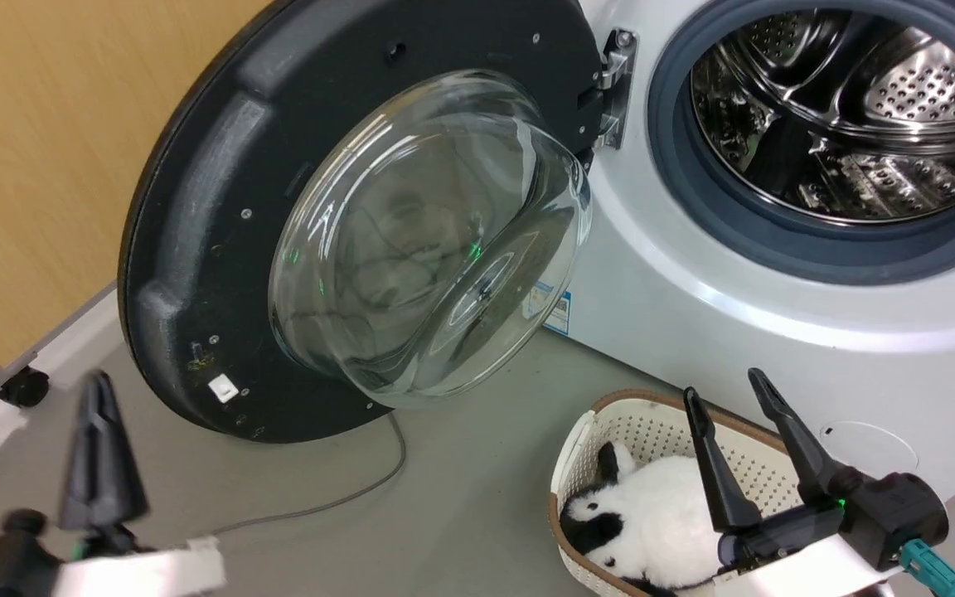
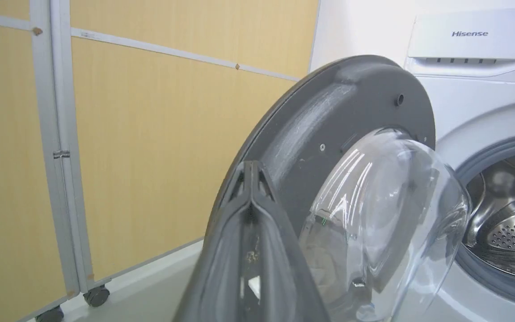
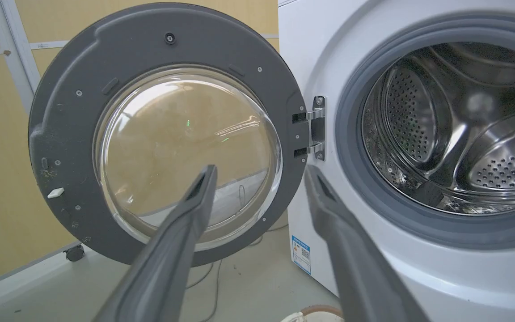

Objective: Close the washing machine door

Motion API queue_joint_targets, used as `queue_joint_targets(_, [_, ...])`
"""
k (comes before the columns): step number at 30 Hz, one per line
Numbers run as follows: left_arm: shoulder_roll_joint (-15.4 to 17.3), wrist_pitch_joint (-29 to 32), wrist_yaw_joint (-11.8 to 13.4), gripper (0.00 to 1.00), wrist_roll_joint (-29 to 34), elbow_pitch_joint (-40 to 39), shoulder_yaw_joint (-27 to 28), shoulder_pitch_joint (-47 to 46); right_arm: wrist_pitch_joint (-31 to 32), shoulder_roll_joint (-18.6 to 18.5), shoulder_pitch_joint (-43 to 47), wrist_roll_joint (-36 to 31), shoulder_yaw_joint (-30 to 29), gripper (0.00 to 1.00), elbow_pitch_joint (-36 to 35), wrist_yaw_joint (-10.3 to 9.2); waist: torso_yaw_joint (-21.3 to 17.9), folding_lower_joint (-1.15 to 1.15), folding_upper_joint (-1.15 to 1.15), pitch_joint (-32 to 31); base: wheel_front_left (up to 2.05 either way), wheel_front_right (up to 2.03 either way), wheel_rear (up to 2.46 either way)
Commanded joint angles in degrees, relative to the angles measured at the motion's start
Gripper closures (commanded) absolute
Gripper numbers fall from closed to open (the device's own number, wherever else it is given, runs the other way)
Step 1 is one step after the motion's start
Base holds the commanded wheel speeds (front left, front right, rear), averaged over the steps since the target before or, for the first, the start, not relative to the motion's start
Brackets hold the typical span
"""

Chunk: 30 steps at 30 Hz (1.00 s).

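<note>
Nearest to us, at the near left, our left gripper (image 1: 100, 398) rises blurred from a pale forearm. Its two dark fingers are pressed together into one wedge pointing up and away. In the left wrist view that wedge aims at the outer edge of the washing machine door (image 1: 196, 207). In the head view the tip sits just left of and nearer than the door's lower black rim, with a strip of floor (image 1: 461, 497) showing between them, so they look apart.

The door stands wide open, swung out to the left in front of the yellow partition (image 1: 30, 124). Its glass bowl (image 1: 428, 240) bulges toward us, and its right edge hangs on the metal hinge (image 1: 614, 83).

Right of the hinge is the washing machine (image 1: 693, 315), with its grey gasket (image 1: 676, 166) ringing the bare steel drum (image 1: 850, 108).

At the near right, our right gripper (image 1: 722, 385) tilts up and to the left with its fingers spread and nothing between them. It hangs above a cream basket (image 1: 577, 448) that holds a black-and-white plush toy (image 1: 652, 522), well apart from the door. In the right wrist view its fingers frame the door's hinge side.
</note>
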Motion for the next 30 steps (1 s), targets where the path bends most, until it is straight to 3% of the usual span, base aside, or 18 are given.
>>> queue_joint_targets(1, [0.11,-0.30,-0.63,1.00,-0.22,-0.48,0.70,-1.24,-0.25,-0.36,-0.05,-0.41,0.06,0.00,-0.38,0.05,-0.06,0.00,0.00,0.20,0.00,0.00,0.00])
queue_joint_targets(5, [2.16,-0.30,-6.57,1.00,-1.93,0.69,5.54,-5.89,-0.25,-0.96,0.49,-0.82,-0.25,0.00,-0.59,0.05,-0.35,0.00,0.00,1.36,0.00,0.00,0.00])
queue_joint_targets(6, [6.45,-0.30,-8.85,1.00,-3.70,4.62,7.57,-11.21,-0.25,-1.58,0.79,-1.13,-0.68,0.00,-1.12,0.05,-0.43,0.00,0.00,2.18,0.00,0.00,0.00])
queue_joint_targets(7, [8.00,-0.14,-9.20,1.00,-5.16,7.60,8.07,-12.91,-0.25,-1.74,0.96,-1.28,-0.95,0.00,-1.27,0.05,-0.48,0.00,0.00,2.35,0.00,0.00,0.00])
queue_joint_targets(12, [16.28,4.85,-9.93,1.00,-14.45,21.51,11.68,-22.96,-0.25,-1.71,1.19,-1.81,-1.10,0.00,-1.87,0.05,-2.20,0.00,0.00,3.42,0.00,0.00,0.00])
queue_joint_targets(16, [20.08,12.25,-10.06,1.00,-24.39,32.58,15.38,-29.76,-0.25,-1.60,0.65,-1.99,-0.57,0.00,-2.05,0.05,-3.88,0.00,0.00,4.35,0.00,0.00,0.00])
queue_joint_targets(20, [21.39,20.83,-10.10,1.00,-35.31,43.99,19.76,-36.02,-0.25,-1.69,0.36,-2.00,-0.31,0.00,-2.21,0.05,-5.06,0.00,0.00,5.31,0.00,0.00,0.00])
queue_joint_targets(24, [21.69,33.12,-9.02,1.00,-46.14,53.82,24.25,-40.57,-0.25,-1.86,0.33,-1.98,0.02,0.00,-2.01,0.05,-6.16,0.00,0.00,5.55,0.00,0.00,0.00])
queue_joint_targets(30, [22.11,44.41,-9.02,1.00,-53.88,59.34,26.51,-43.37,-0.25,-1.97,0.04,-2.04,0.08,0.00,-2.14,0.05,-6.94,0.00,0.00,6.00,0.00,0.00,0.00])
